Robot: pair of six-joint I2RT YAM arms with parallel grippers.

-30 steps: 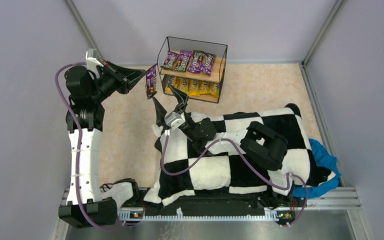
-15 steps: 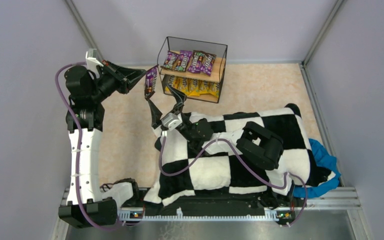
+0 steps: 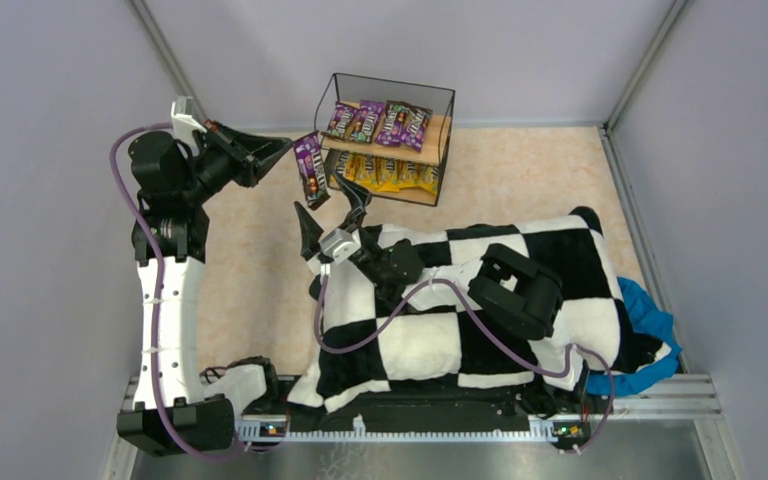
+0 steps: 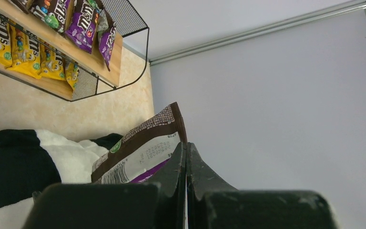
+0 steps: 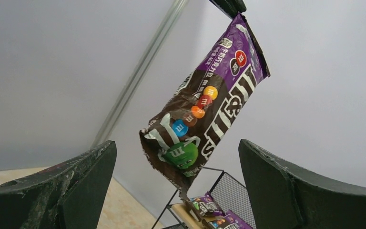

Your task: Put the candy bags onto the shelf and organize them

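Observation:
My left gripper (image 3: pixel 288 150) is shut on the top edge of a purple and brown candy bag (image 3: pixel 311 171), which hangs tilted in the air left of the shelf (image 3: pixel 442 140). The left wrist view shows its jaws (image 4: pixel 187 153) pressed together on the bag's edge (image 4: pixel 138 150). My right gripper (image 3: pixel 330 208) is open just below the bag. In the right wrist view the bag (image 5: pixel 205 109) hangs above and between the spread fingers (image 5: pixel 90 176), apart from them. The shelf holds purple bags (image 3: pixel 375 120) on the top board and yellow bags (image 3: pixel 390 174) on the lower board.
A black-and-white checkered cushion (image 3: pixel 480 300) lies under the right arm, with a blue cloth (image 3: pixel 653 322) at its right edge. A white part of the left arm lies by its base. Grey walls enclose the beige table (image 3: pixel 250 260).
The right gripper has moved left, closer under the hanging bag. The bag's lower end has swung right, so it now hangs tilted. The left arm has stayed put.

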